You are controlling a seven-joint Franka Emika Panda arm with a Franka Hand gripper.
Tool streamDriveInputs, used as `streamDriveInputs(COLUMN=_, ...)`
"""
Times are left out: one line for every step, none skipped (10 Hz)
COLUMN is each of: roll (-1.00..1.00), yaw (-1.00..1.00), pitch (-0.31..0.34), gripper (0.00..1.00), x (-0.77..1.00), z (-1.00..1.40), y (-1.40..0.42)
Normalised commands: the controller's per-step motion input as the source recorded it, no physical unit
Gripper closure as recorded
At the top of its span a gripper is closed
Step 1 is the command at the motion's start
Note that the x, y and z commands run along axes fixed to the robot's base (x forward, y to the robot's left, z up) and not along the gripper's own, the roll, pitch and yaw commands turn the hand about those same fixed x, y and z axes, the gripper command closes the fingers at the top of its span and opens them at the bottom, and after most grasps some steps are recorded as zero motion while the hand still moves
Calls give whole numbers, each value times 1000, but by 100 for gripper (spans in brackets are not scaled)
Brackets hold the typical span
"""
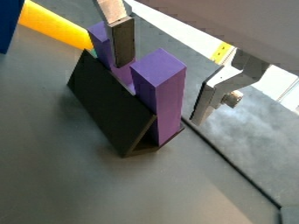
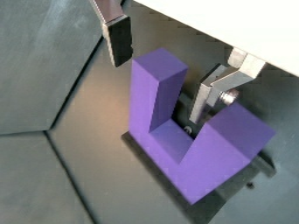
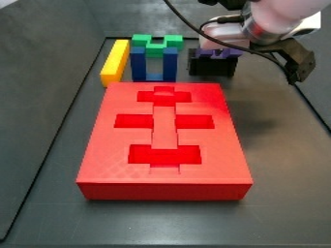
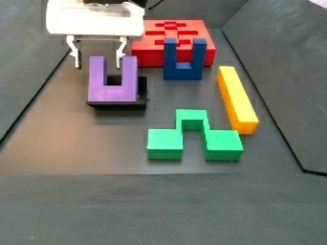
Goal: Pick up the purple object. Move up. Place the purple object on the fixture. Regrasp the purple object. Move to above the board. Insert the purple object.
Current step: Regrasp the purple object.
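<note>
While your tool (image 4: 98, 50) hangs open over the purple block (image 4: 113, 82) on the fixture (image 4: 138, 99), it looks rigid, light; pinch one prong.

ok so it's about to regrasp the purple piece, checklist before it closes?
1. Purple object seated on fixture, prongs up: ok.
2. Gripper open above the fixture: ok.
3. One prong between the fingers in both wrist views: ok.
4. Fingers clear of the block, no contact: ok.
5. Fingers low enough for a firm grip: cannot tell.
6. Board cutouts unobstructed: ok.
</note>
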Motion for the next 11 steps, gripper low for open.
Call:
streamDriveInputs(roll=91, yaw=0, pitch=0, gripper=0, x=0, z=0, y=0)
streamDriveInputs(roll=-23, yaw=0, pitch=0, gripper=0, x=0, z=0, y=3)
streamDriveInputs(roll=-83, yaw=3, pitch=0, gripper=0, x=0, z=-106, y=14)
streamDriveInputs(roll=0, yaw=0, pitch=0, gripper=0, x=0, z=-154, y=0)
streamDriveInputs(roll=0, yaw=0, pitch=0, gripper=100, x=0, z=0, y=0)
streamDriveInputs(roll=0, yaw=0, pitch=0, gripper=100, x=0, z=0, y=0)
streamDriveInputs(roll=0, yaw=0, pitch=0, gripper=100, x=0, z=0, y=0)
streamDriveInputs(roll=0, yaw=0, pitch=0, gripper=100, x=0, z=0, y=0)
streamDriveInputs(roll=0, yaw=0, pitch=0, gripper=100, x=0, z=0, y=0)
streamDriveInputs(roll=0, yaw=0, pitch=0, gripper=100, x=0, z=0, y=0)
streamDriveInputs(roll=0, yaw=0, pitch=0, gripper=100, x=0, z=0, y=0)
